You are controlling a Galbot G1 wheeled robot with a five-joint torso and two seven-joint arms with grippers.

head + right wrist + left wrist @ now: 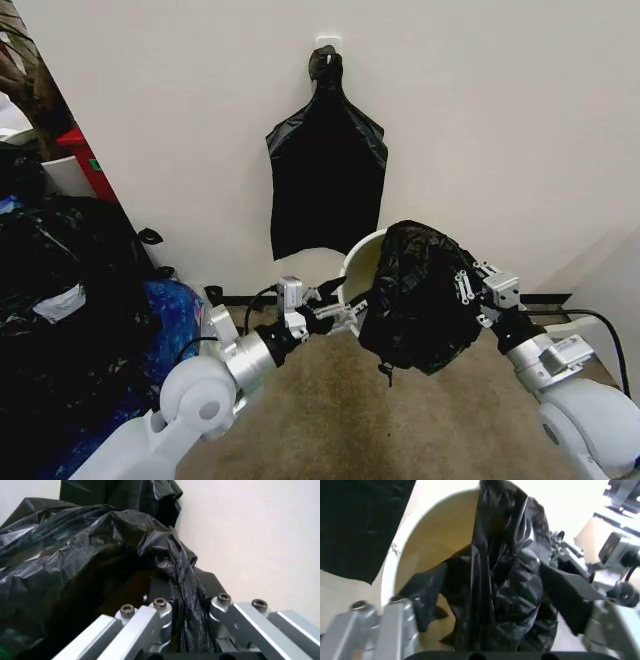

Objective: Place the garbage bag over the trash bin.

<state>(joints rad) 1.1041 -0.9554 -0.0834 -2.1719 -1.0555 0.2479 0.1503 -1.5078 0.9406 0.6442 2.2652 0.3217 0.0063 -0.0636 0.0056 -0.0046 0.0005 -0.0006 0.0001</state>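
Currently both arms work at the trash bin, which is tipped w/ its mouth toward the robot, held up off the tan carpet floor in front of the wall. Garbage bag covers the bin's right half only; left rim + cream inner wall are bare.

Right pincer sits at the bag's right side, clenched on a gathered fold of bag film; right wrist view shows the film pinched between the metal fingers. Left pincer is at the bin's lower left rim, closing on a flap of bag that trails across the bin mouth; left wrist view shows that flap at its finger.

Risks (judgement):
- film is thin, could tear if the two pincers pull apart too hard
- bag could slip off the smooth rolled rim, since only part of the mouth is hooked
- bin is light and tilted, prob. swings or shifts under a sideways pull
- loose flap may bunch inside the bin instead of spreading over the rim

Materials: bag = glossy, crinkled black plastic, floppy, many folds. Bin = round white plastic, smooth wall, rigid, rolled rim. Flat bunch of black bags hangs on the wall behind, knotted at top. Stuffed black and blue bags heap at far left.
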